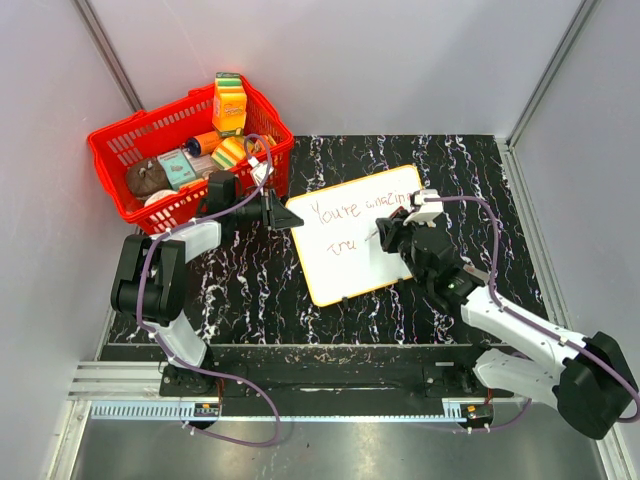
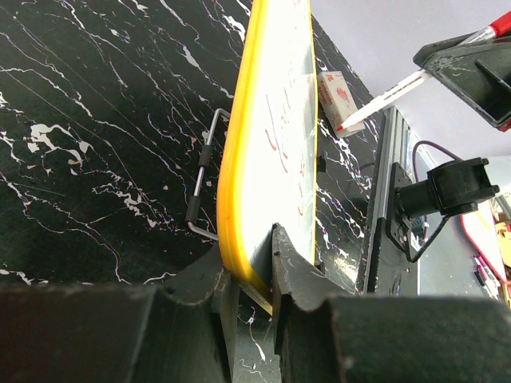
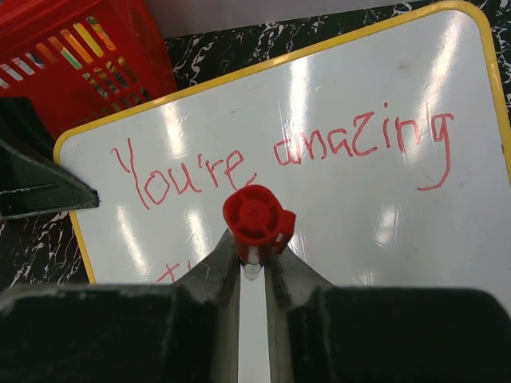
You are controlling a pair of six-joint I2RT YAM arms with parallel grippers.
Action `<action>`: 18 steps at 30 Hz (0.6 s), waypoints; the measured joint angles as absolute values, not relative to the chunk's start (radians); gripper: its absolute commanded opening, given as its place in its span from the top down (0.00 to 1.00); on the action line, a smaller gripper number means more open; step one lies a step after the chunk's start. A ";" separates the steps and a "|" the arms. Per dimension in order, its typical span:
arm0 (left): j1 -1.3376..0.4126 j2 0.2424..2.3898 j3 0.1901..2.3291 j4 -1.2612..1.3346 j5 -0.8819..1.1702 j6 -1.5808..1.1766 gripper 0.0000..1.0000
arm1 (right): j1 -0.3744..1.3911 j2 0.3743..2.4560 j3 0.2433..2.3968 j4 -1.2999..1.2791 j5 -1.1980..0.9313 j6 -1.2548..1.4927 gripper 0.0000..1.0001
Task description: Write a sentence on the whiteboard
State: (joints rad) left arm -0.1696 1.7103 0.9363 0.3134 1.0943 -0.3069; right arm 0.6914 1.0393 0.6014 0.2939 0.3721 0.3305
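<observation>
Whiteboard [image 1: 345, 272] in the middle of the black marbled table [image 1: 250, 290], turned a little askew, yellow rim all round. One board, two arms on it.

The left gripper [image 1: 285, 215] has its fingers pinched narrow onto the rim at the board's left edge. From its own camera the rim runs straight in between the two fingers [image 2: 295, 275]. I cannot tell whether that edge is lifted off the table.

The right gripper [image 1: 385, 232] is closed tight around a single red marker [image 1: 372, 236], whose tip is just off the white surface toward the right side.

The sentence [image 1: 358, 208] stands in red in two lines. The upper one reads "You're amazing". The lower one is only a few letters, something like "tru". From the right wrist camera the marker's cap and the fingers cover most of that lower line.

A bent wire stand [image 2: 204, 171] shows beside the rim in the left wrist view.

One red basket [image 1: 120, 150] sits at the far left, just beside the board's far left corner and behind the left gripper. It holds several packets and an upright orange carton [image 1: 229, 105]; I cannot count them all, as they overlap.

One small white box [image 1: 425, 207] lies at the board's right side, partly hidden by the right arm.
</observation>
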 measured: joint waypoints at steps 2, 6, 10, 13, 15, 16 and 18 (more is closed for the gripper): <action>-0.170 1.710 0.936 0.313 1.094 -0.307 1.00 | 0.690 1.050 0.602 0.295 0.371 0.334 1.00; -0.170 1.710 0.936 0.313 1.094 -0.307 1.00 | 0.686 1.077 0.607 0.300 0.363 0.339 1.00; -0.170 1.710 0.936 0.313 1.094 -0.307 1.00 | 0.685 1.117 0.642 0.313 0.349 0.340 1.00; -0.170 1.711 0.936 0.313 1.094 -0.307 1.00 | 0.685 1.146 0.670 0.331 0.346 0.340 1.00; -0.170 1.710 0.936 0.313 1.094 -0.307 1.00 | 0.684 1.164 0.685 0.340 0.345 0.340 1.00; -0.170 1.710 0.936 0.313 1.094 -0.307 1.00 | 0.684 1.172 0.690 0.343 0.346 0.340 1.00; -0.170 1.710 0.936 0.313 1.094 -0.307 1.00 | 0.684 1.192 0.700 0.354 0.346 0.340 1.00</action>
State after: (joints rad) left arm -0.1696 1.7103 0.9363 0.3134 1.0943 -0.3065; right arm 0.6842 1.1915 0.7002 0.3538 0.3458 0.3401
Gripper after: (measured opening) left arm 0.210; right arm 0.181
